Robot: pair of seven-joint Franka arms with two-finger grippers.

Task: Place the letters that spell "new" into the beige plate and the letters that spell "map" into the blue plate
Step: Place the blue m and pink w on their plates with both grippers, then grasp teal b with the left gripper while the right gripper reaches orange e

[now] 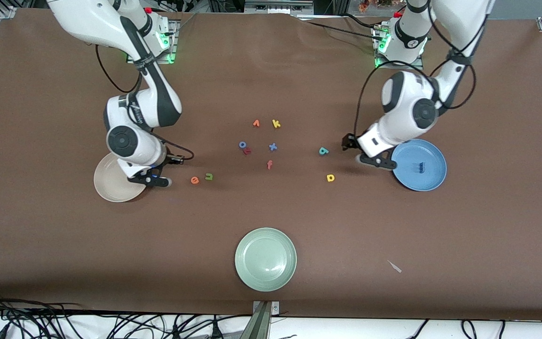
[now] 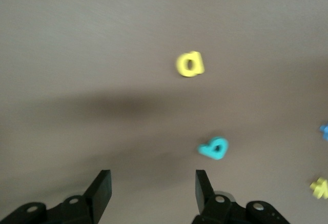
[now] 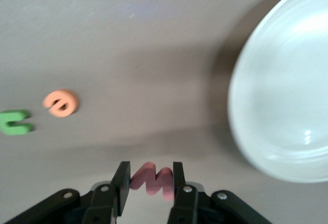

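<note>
My right gripper (image 1: 153, 181) (image 3: 149, 170) hangs over the table at the rim of the beige plate (image 1: 111, 186) (image 3: 287, 96), shut on the salmon w (image 3: 154, 179). The orange e (image 1: 195, 180) (image 3: 60, 103) and green n (image 1: 209, 177) (image 3: 15, 122) lie side by side close to it, toward the table's middle. My left gripper (image 1: 377, 162) (image 2: 152, 175) is open and empty beside the blue plate (image 1: 433, 181). The blue m (image 1: 420, 167) lies in that plate. The teal p (image 1: 323, 151) (image 2: 214, 148) and yellow a (image 1: 330, 178) (image 2: 189, 64) lie on the table near the left gripper.
Spare letters sit mid-table: orange v (image 1: 256, 123), yellow k (image 1: 276, 124), blue o (image 1: 242, 144), dark red r (image 1: 247, 151), blue x (image 1: 273, 147), orange f (image 1: 269, 164). A pale green plate (image 1: 265, 259) lies nearest the front camera.
</note>
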